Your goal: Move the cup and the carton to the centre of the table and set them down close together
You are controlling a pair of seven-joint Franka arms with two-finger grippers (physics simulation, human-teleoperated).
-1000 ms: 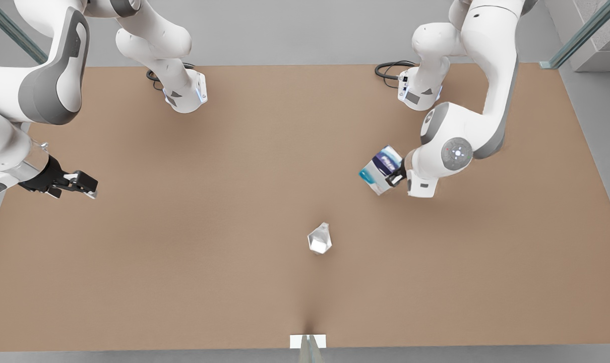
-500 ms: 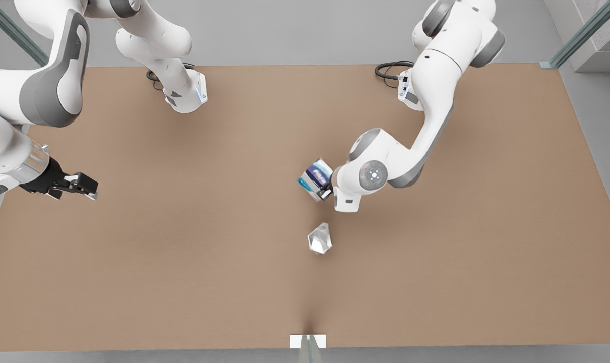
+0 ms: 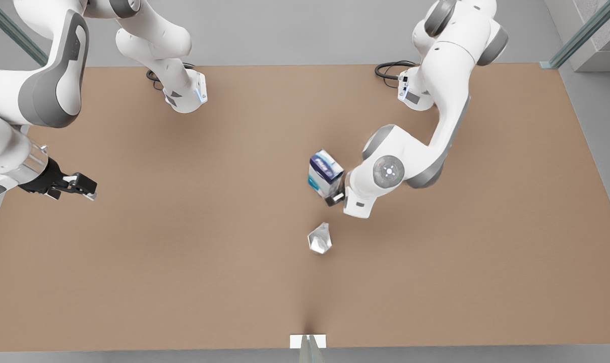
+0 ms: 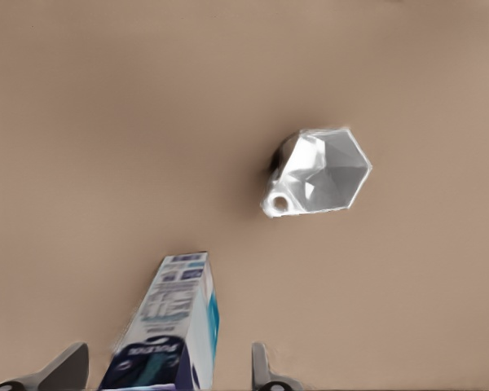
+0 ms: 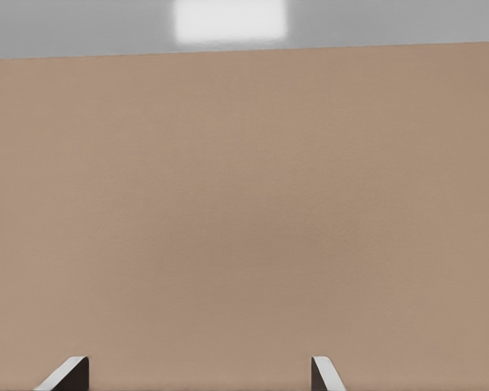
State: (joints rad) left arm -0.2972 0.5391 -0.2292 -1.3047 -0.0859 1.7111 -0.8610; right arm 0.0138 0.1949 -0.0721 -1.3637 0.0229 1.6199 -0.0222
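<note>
Since the earlier frames, the carton (image 3: pixel 324 173) has travelled from the front view's right toward the middle of the tabletop (image 3: pixel 184 242), carried there by the left arm; the cup (image 3: pixel 319 238) has not shifted, and the right arm has held its station.

Front view, left to right:

1. Right claw (image 3: pixel 84 186): positioned over the tabletop edge on the front view's left, well apart from both objects. This arm waits. In the right wrist view its fingertips (image 5: pixel 65 373) stand wide apart over bare tabletop (image 5: pixel 244 228), gripping nothing.

2. Carton: located near the tabletop centre, navy face uppermost, slightly tilted. Whether its base touches the tabletop cannot be determined.

3. Cup: resting on the tabletop near the carton, on the side toward the white marker (image 3: pixel 308 341), apart from the carton.

4. Left claw (image 3: pixel 337 196): located at the carton's lower corner. In the left wrist view the carton (image 4: pixel 169 330) sits between the fingertips (image 4: pixel 259 365), clamped by them. The cup (image 4: pixel 319 173) lies beyond it.
</note>
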